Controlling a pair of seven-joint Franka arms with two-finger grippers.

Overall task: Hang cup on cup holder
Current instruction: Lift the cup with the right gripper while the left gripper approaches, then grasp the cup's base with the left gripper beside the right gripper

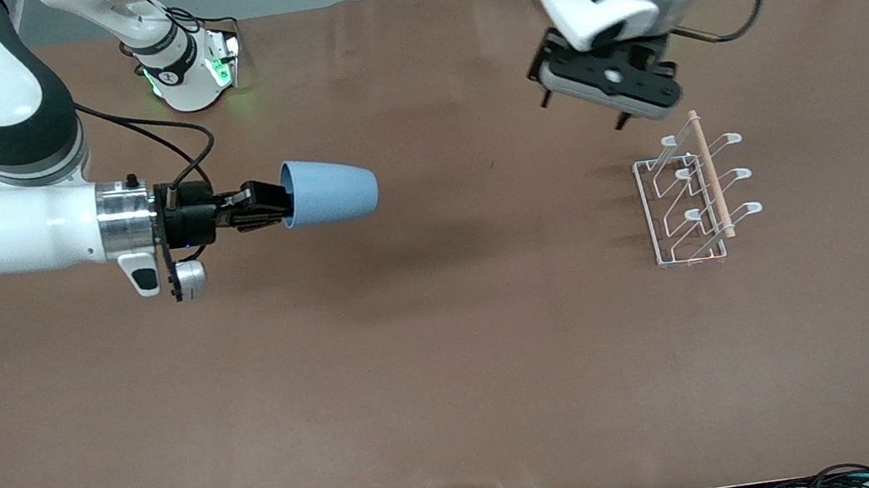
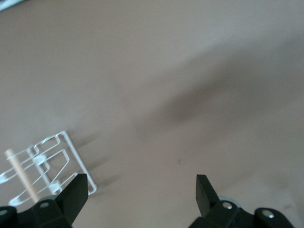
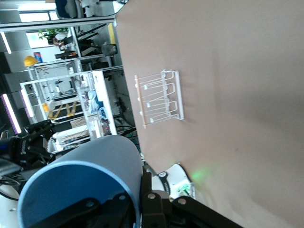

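While our right gripper (image 1: 274,204) clamps the cup (image 1: 330,190) aloft, well apart from the cup holder (image 1: 692,189), we're mid-carry. Our left gripper (image 2: 141,191) is moving, released, off to one side of that holder. Next, we need the left gripper at the cup's closed end to take it over.

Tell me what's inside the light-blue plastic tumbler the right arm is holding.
One finger of the right gripper reaches into the rim of the light-blue plastic tumbler, clamping its wall. The tumbler lies sideways in the air; its deeper interior is hidden in every view.
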